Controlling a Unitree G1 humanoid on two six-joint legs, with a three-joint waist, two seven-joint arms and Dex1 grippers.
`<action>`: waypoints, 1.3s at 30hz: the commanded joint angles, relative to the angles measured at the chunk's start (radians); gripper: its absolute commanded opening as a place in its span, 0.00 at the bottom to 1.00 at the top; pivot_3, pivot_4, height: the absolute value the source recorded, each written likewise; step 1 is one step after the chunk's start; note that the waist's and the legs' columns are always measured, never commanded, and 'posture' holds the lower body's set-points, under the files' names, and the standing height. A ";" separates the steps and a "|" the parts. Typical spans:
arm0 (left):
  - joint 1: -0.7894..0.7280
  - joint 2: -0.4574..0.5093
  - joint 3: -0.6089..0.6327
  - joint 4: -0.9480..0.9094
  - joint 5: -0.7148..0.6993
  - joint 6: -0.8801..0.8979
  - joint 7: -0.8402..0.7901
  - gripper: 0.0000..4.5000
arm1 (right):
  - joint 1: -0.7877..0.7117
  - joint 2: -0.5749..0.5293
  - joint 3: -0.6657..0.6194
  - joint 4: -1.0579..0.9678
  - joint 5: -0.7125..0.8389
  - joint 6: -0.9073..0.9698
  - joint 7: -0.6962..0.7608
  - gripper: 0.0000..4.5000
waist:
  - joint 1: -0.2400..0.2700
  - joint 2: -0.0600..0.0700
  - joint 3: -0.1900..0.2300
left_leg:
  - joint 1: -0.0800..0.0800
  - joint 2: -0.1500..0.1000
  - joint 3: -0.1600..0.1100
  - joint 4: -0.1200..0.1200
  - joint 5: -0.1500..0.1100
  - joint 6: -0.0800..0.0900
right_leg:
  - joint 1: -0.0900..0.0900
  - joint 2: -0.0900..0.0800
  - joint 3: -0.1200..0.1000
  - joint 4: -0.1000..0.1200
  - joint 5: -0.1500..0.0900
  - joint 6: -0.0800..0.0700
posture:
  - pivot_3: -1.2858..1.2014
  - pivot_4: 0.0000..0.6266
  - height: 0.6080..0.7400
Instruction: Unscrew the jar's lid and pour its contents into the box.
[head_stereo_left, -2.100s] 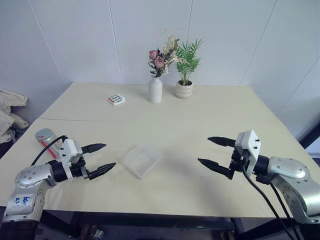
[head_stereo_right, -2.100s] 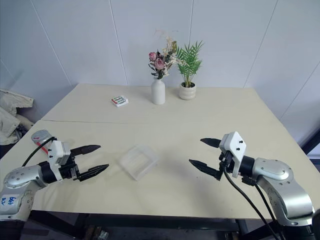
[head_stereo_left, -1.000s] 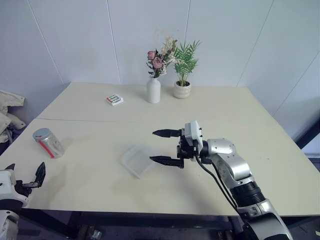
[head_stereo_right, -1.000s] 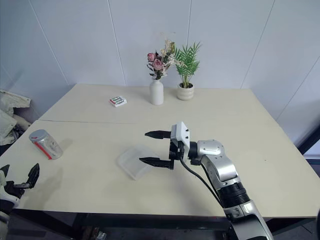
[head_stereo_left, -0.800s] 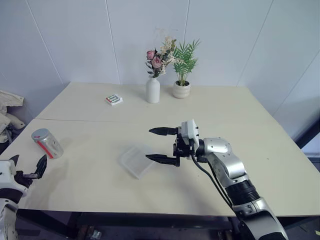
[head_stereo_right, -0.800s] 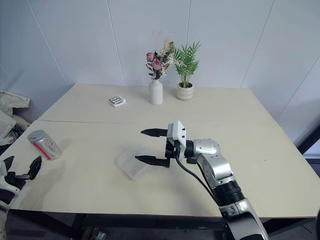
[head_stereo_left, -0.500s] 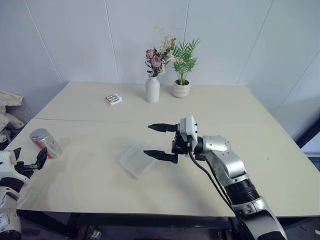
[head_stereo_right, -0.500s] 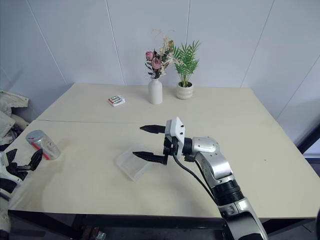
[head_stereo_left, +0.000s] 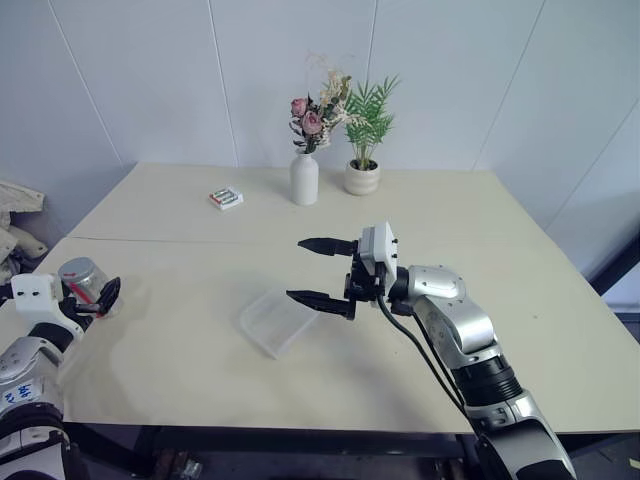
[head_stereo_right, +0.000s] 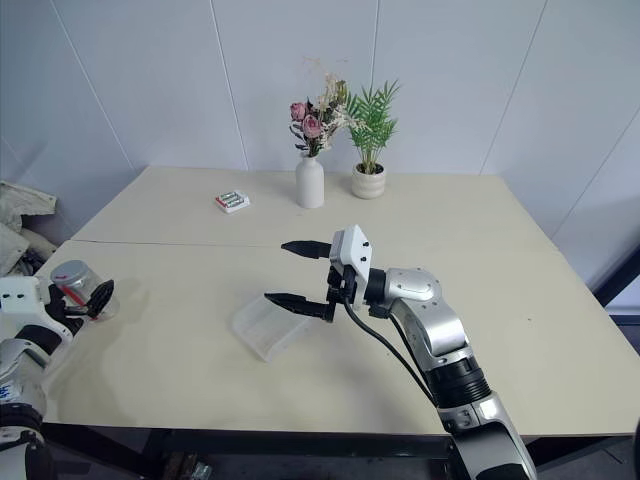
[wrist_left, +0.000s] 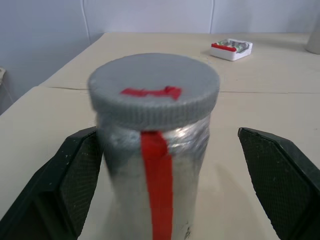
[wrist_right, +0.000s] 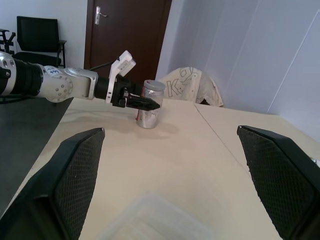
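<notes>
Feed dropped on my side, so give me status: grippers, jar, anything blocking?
Left gripper open, fingers either side of the jar, not closed. Lid on. Right gripper open, empty, above the box. Nothing in the way.

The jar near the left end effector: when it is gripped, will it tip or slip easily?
The jar stands upright and taller than wide, so an off-centre push could probably tip it. Its silvery wall looks smooth, so it may slip; the ribbed lid should grip better. It seems light, likely sliding on the table.
</notes>
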 joint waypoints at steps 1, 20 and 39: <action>-0.044 0.052 -0.013 0.051 0.020 -0.033 0.003 0.99 | 0.008 0.000 -0.016 -0.043 0.001 -0.022 -0.015 1.00 | 0.001 0.000 0.000 | 0.000 0.000 0.000 0.000 0.000 0.000 | -0.001 0.000 0.000 0.001 0.000 0.000 | 0.52 0.24 1.00; -0.016 0.083 -0.028 0.052 0.020 -0.080 -0.048 0.49 | 0.007 0.009 -0.014 -0.034 0.002 -0.041 -0.038 1.00 | 0.002 0.000 0.000 | -0.001 0.000 0.001 0.000 0.001 -0.001 | -0.003 0.000 0.002 0.005 0.000 0.000 | 0.52 0.24 1.00; 0.183 -0.093 -0.355 -1.105 -0.223 0.552 -0.321 0.49 | -0.047 0.013 0.087 -0.257 -0.033 0.341 -0.215 1.00 | -0.023 0.000 0.000 | 0.002 0.003 0.002 0.002 0.002 -0.001 | -0.005 0.003 0.004 0.014 -0.003 -0.005 | 0.52 0.24 1.00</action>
